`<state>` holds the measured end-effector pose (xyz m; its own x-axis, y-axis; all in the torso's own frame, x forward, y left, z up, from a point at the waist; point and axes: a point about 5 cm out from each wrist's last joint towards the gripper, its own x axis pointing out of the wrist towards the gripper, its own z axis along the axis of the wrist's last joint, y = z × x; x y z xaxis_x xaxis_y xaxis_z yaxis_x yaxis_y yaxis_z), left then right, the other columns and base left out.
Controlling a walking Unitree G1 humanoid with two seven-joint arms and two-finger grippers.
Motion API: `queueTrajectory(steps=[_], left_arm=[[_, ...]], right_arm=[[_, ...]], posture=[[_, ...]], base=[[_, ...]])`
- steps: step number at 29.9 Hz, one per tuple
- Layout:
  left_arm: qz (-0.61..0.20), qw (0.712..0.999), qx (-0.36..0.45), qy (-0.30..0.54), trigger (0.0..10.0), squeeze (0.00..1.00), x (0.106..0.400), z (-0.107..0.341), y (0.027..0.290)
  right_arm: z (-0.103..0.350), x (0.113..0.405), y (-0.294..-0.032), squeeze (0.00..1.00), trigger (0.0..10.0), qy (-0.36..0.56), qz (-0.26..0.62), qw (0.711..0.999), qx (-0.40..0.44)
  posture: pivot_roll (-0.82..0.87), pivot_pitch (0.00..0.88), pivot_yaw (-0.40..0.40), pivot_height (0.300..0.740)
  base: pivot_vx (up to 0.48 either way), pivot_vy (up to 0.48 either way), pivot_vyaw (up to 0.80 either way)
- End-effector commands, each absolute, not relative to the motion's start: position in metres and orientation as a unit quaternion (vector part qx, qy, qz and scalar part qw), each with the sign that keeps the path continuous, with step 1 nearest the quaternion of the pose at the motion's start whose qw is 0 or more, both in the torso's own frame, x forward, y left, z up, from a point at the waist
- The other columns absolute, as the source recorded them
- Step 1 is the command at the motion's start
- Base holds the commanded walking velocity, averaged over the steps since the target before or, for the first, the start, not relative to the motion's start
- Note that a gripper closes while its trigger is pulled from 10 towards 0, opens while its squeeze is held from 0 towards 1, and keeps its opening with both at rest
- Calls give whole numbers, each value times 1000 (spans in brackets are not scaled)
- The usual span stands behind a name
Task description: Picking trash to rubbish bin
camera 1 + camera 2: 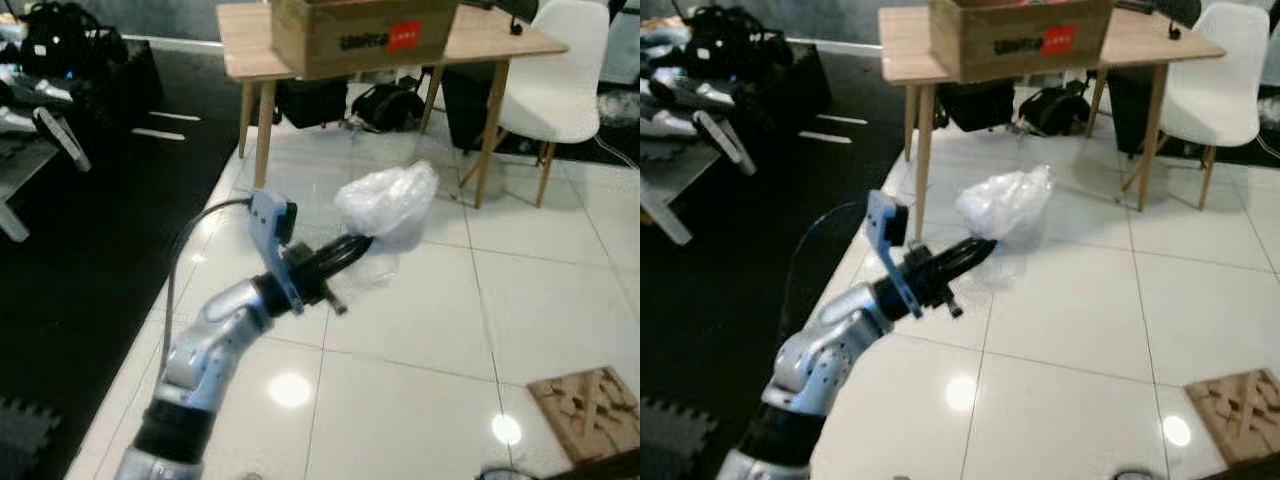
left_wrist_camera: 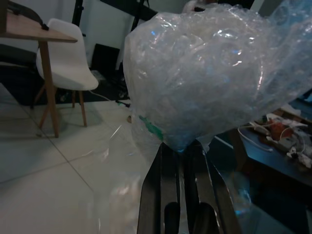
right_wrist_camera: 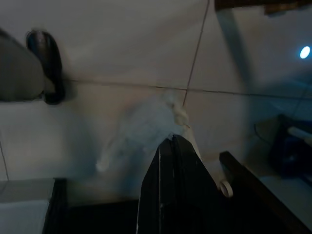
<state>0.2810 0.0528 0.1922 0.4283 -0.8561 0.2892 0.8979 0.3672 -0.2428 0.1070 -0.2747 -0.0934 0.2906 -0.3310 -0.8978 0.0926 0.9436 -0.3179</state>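
Nearest the head camera, the silver left arm rises from the lower left and reaches forward over the glossy white tiled floor. Its left gripper has the two long black fingers pressed close together, clamped on the lower edge of a crumpled bundle of clear plastic film, which is held in the air above the tiles, well clear of them. In the left wrist view the film balloons beyond the fingertips, with a loose, thin skirt of film trailing below the pinch. The bundle appears very light, soft and compressible, and probably slick, so a pinch on a single thin layer could slip or tear; a hold on the gathered, thicker folds near the base, as here, seems the surest. To the lower right, a flat piece of brown moulded cardboard lies on the floor. The right gripper hangs over the tiles with its fingers drawn together on a small scrap of white material. Farther off stand a light wooden table bearing a brown cardboard box with a red label, and just beside it a white moulded plastic chair. A rubbish bin cannot be identified.
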Motion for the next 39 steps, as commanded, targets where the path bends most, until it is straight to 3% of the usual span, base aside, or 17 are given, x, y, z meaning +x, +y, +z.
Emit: queueTrajectory(steps=[1, 7, 27, 34, 35, 39], left_arm=[[-536, 822, -182, -59, 10000, 0, 279, 193, 52], [-538, 821, -182, -61, 10000, 0, 279, 193, 51], [-545, 817, -177, -61, 10000, 0, 280, 193, 49], [-549, 815, -174, -61, 10000, 0, 281, 193, 49], [-549, 815, -172, -61, 10000, 0, 281, 193, 49], [-550, 815, -171, -61, 10000, 0, 282, 194, 50]], right_arm=[[-95, 102, -274, 0, 10000, 587, -136, 792, -100], [-94, 102, -276, 0, 10000, 584, -145, 792, -101], [-84, 119, -290, 0, 10000, 550, -181, 808, -111], [-58, 143, -326, 0, 10000, 489, -278, 816, -136], [-42, 152, -346, 0, 10000, 458, -329, 813, -147], [-16, 164, -374, 0, 10000, 406, -391, 810, -162]], posture=[[-1, 103, 3, 740], [-4, 104, 3, 740], [-18, 96, 6, 740], [-22, 85, 14, 740], [-23, 83, 18, 740], [-25, 83, 21, 740]], base=[[386, 0, -781], [386, 0, -775], [386, 0, 0], [389, 0, 0], [390, 0, 0], [391, 0, 0]])
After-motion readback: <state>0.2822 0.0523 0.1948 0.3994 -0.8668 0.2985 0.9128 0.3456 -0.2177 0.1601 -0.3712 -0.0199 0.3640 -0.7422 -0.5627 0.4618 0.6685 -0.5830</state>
